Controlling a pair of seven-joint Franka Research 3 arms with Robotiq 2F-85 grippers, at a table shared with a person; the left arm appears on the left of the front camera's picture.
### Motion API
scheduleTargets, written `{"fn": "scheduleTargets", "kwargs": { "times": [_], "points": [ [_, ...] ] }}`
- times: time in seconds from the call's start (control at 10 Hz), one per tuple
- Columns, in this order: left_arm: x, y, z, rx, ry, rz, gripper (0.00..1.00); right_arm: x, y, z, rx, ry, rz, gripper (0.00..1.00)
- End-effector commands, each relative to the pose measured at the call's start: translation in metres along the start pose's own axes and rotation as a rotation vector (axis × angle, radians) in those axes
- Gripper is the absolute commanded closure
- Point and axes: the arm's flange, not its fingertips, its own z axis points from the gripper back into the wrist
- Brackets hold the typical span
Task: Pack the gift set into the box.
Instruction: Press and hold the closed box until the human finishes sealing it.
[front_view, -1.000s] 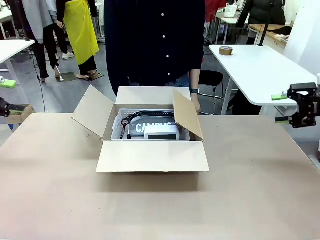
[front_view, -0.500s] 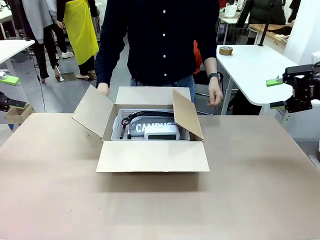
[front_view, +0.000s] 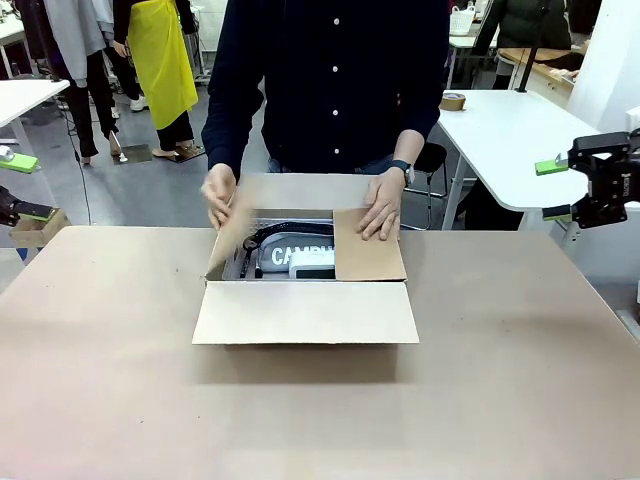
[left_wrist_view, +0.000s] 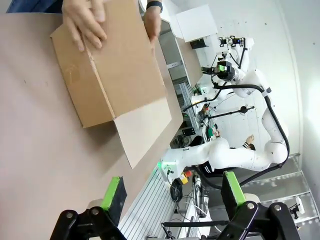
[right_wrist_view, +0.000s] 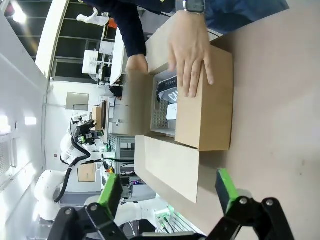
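The box (front_view: 305, 312) stands mid-table with its near flap lying flat toward me. Inside it lies the gift set (front_view: 290, 255), a white case with a black cord, partly covered. One hand of the person (front_view: 383, 205) presses the right flap flat over the opening, and the other hand (front_view: 220, 190) holds the left flap, swung up and inward. My left gripper (front_view: 28, 187) hangs open off the table's far left. My right gripper (front_view: 552, 190) is open beyond the right edge. The left wrist view shows the left gripper (left_wrist_view: 172, 195) open, far from the box (left_wrist_view: 125, 75). In the right wrist view the right gripper (right_wrist_view: 168, 192) is open, facing the box (right_wrist_view: 205, 115) and gift set (right_wrist_view: 167, 102).
A white side table (front_view: 510, 140) with a tape roll (front_view: 452, 101) stands at the back right, close to my right gripper. A small brown carton (front_view: 40, 228) sits off the table's left corner. The person stands at the far edge; other people are behind.
The person's hands came onto the side flaps. The right flap went from upright to flat, and the left flap swung inward. My right gripper rose slightly; the left barely moved.
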Motion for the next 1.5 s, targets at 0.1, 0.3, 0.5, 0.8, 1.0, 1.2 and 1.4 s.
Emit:
{"fn": "scheduleTargets", "kwargs": {
  "times": [0.1,0.3,0.5,0.8,1.0,1.2,1.4],
  "points": [
    [-0.0015,-0.0015,-0.0009,0.007,0.001,-0.005,0.00,-0.0008,0.0016,0.0007,0.003,0.008,0.000,0.00],
    [-0.0015,-0.0015,-0.0009,0.007,0.001,-0.005,0.00,-0.0008,0.0016,0.0007,0.003,0.008,0.000,0.00],
    [-0.0015,-0.0015,-0.0009,0.007,0.001,-0.005,0.00,-0.0008,0.0016,0.0007,0.003,0.008,0.000,0.00],
    [-0.0015,-0.0015,-0.0009,0.007,0.001,-0.005,0.00,-0.0008,0.0016,0.0007,0.003,0.008,0.000,0.00],
    [-0.0015,-0.0015,-0.0009,0.007,0.001,-0.005,0.00,-0.0008,0.0016,0.0007,0.003,0.008,0.000,0.00],
    [-0.0015,-0.0015,-0.0009,0.007,0.001,-0.005,0.00,-0.0008,0.0016,0.0007,0.003,0.008,0.000,0.00],
    [-0.0015,-0.0015,-0.0009,0.007,0.001,-0.005,0.00,-0.0008,0.0016,0.0007,0.003,0.008,0.000,0.00]
  ]
}}
